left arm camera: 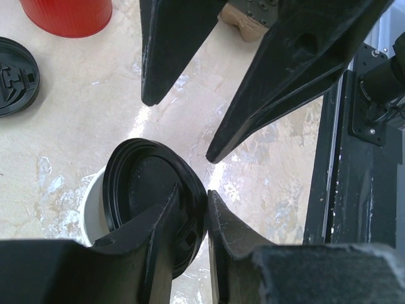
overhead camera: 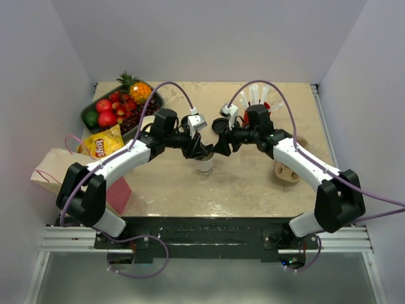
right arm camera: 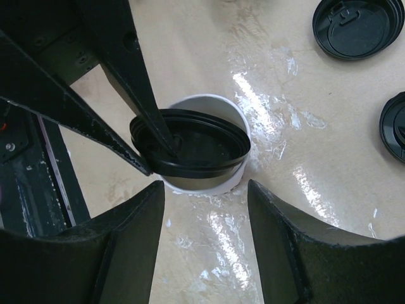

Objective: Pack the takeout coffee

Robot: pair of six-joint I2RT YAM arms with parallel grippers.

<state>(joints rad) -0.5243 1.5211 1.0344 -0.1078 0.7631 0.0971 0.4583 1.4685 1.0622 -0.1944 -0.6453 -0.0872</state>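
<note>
Black plastic lid (right arm camera: 202, 149): askew on the rim of the white paper cup (right arm camera: 209, 101), with its edge pinched in my left claw (left arm camera: 193, 190). The cup stands upright in the middle of the worktop (right arm camera: 316, 209). My right claw (right arm camera: 205, 185): jaws apart, holding nothing, just beside the cup and facing the left claw.

Yellow snack bag (overhead camera: 101, 144) reads "Lay's", inverted; print on paper cup (overhead camera: 204, 168) illegible.

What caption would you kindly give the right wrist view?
Left gripper holds black lid over white cup; right gripper open.
</note>
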